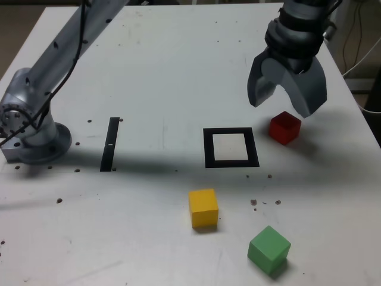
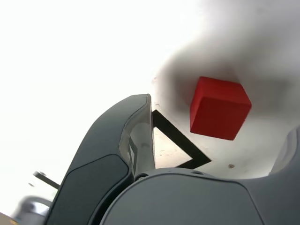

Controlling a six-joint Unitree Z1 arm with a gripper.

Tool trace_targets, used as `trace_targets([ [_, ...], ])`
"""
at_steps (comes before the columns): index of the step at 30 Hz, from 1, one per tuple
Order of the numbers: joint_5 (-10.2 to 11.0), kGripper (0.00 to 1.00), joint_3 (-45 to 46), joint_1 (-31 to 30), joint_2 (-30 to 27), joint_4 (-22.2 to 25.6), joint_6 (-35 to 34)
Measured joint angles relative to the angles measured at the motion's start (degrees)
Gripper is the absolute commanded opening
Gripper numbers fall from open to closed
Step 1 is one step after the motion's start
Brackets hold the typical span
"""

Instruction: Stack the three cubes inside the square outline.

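Exterior view shows the white worktop (image 1: 149, 71) with the pincer (image 1: 287, 102) hanging above the red cube (image 1: 284, 127), its two grey jaws spread wide and holding nothing. That cube sits just off the square outline (image 1: 230, 148), toward the exterior view's right, apart from the tape. The yellow cube (image 1: 203, 208) lies nearer the camera than the outline, slightly toward the exterior view's left. The green cube (image 1: 269, 249) rests farther toward the exterior view's right of it, turned at an angle. All three cubes are outside the outline (its white centre is bare). A narrow black strip (image 1: 110, 143) lies well apart, near the arm's base (image 1: 33, 128).

From the wrist, the red cube (image 2: 219, 108) appears between the parted jaws, beside a corner of the outline (image 2: 180, 140).
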Motion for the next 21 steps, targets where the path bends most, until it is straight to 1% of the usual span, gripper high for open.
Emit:
trace_targets([
  [2, 0.58, 0.98, 0.04, -0.16, 0.00, -0.18, 3.08],
  [3, 0.87, 0.98, 0.06, -0.21, -0.01, -0.22, 3.52],
  [11, 2.19, 0.98, 0.11, -1.32, -0.04, -0.97, 4.03],
  [18, 2.25, 0.98, 0.11, -2.08, 0.02, -1.70, 2.96],
  [21, 2.14, 0.97, 0.11, -2.49, 0.86, -1.96, 2.46],
])
